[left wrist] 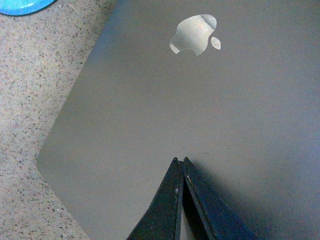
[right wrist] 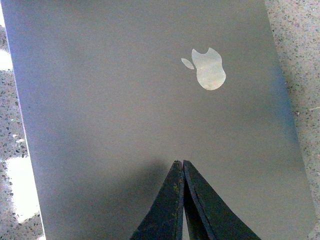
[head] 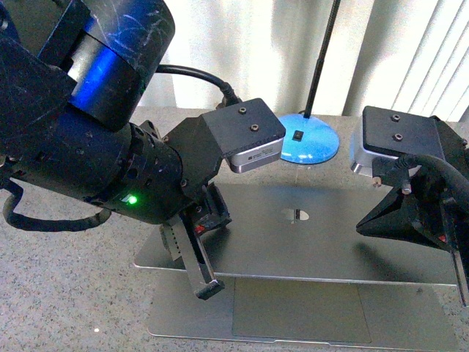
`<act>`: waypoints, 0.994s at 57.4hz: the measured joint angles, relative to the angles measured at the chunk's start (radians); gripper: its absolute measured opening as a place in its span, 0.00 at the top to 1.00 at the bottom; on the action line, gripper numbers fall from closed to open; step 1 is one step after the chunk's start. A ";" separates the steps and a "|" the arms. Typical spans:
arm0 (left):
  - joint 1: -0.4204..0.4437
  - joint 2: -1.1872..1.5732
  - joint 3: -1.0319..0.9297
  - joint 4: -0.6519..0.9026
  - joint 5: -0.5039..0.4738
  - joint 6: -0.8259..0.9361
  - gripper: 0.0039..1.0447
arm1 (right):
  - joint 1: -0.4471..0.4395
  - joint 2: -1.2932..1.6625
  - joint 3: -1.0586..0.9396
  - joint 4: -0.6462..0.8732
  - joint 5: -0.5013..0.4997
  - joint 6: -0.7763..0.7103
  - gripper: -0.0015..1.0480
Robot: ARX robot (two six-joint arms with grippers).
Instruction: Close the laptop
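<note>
The grey-silver laptop (head: pixel 293 242) lies on the speckled table with its lid lowered only partway over the base; a wide strip of the base shows at the front, with the trackpad (head: pixel 300 308) still visible. The apple logo (head: pixel 295 215) faces up. My left gripper (head: pixel 207 288) is shut and empty, its tips at the lid's front left part. In the left wrist view its tips (left wrist: pixel 180 160) are against the lid (left wrist: pixel 150 115). My right gripper (head: pixel 462 290) is shut and empty over the lid's right part. In the right wrist view its tips (right wrist: pixel 179 162) are on the lid (right wrist: pixel 125 100).
A blue round lamp base (head: pixel 311 141) with a thin black pole (head: pixel 322 51) stands just behind the laptop; its edge also shows in the left wrist view (left wrist: pixel 22 5). Pale curtains and blinds hang behind the table. Speckled tabletop (head: pixel 66 293) lies left of the laptop.
</note>
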 joint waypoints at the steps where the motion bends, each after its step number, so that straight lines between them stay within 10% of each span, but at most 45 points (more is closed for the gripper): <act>1: 0.000 0.001 -0.002 0.002 0.000 -0.001 0.97 | 0.000 0.001 0.000 0.000 0.000 0.000 0.97; 57: 0.059 0.130 -0.109 0.185 0.065 -0.051 0.97 | 0.024 0.148 -0.093 0.161 0.010 0.043 0.97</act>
